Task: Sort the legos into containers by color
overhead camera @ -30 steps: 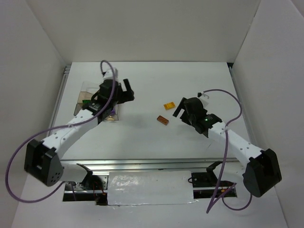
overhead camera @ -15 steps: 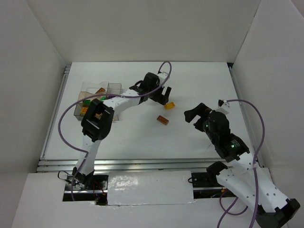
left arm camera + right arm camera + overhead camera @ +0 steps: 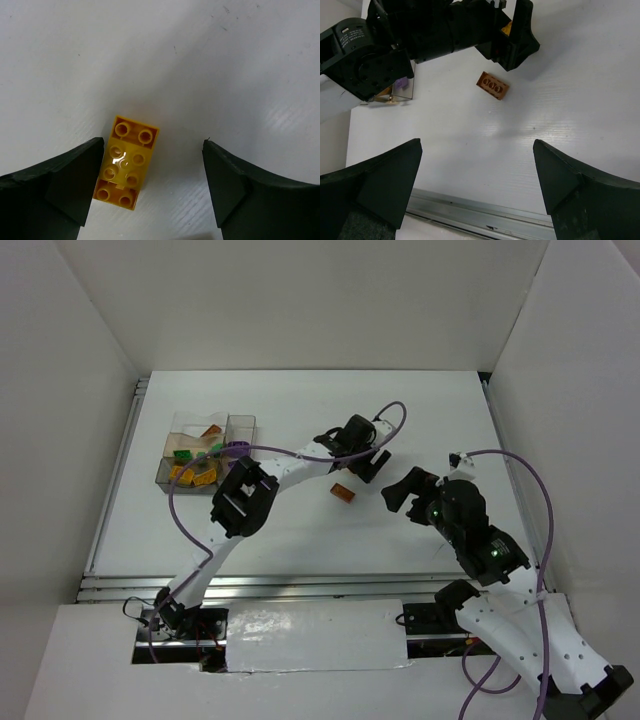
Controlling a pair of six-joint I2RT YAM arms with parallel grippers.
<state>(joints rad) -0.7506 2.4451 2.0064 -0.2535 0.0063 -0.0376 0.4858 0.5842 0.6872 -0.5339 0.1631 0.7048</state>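
Observation:
A yellow lego (image 3: pixel 127 162) lies flat on the white table between the open jaws of my left gripper (image 3: pixel 153 167), close beside the left finger (image 3: pixel 75 180). In the top view the left gripper (image 3: pixel 361 460) covers it. A brownish-orange lego (image 3: pixel 343 493) lies just in front of it and also shows in the right wrist view (image 3: pixel 493 85). The clear containers (image 3: pixel 240 424) stand at the far left and hold orange, yellow, green and purple legos. My right gripper (image 3: pixel 399 486) is open and empty, hanging above the table to the right of the brownish lego.
White walls close the table in at the back and both sides. A metal rail (image 3: pixel 480 210) runs along the near edge. The left arm (image 3: pixel 290 462) stretches across from the containers towards the middle of the table.
My left gripper has moved right from the containers and come down around the yellow lego. My right gripper has pulled back and turned a little towards the brownish lego.

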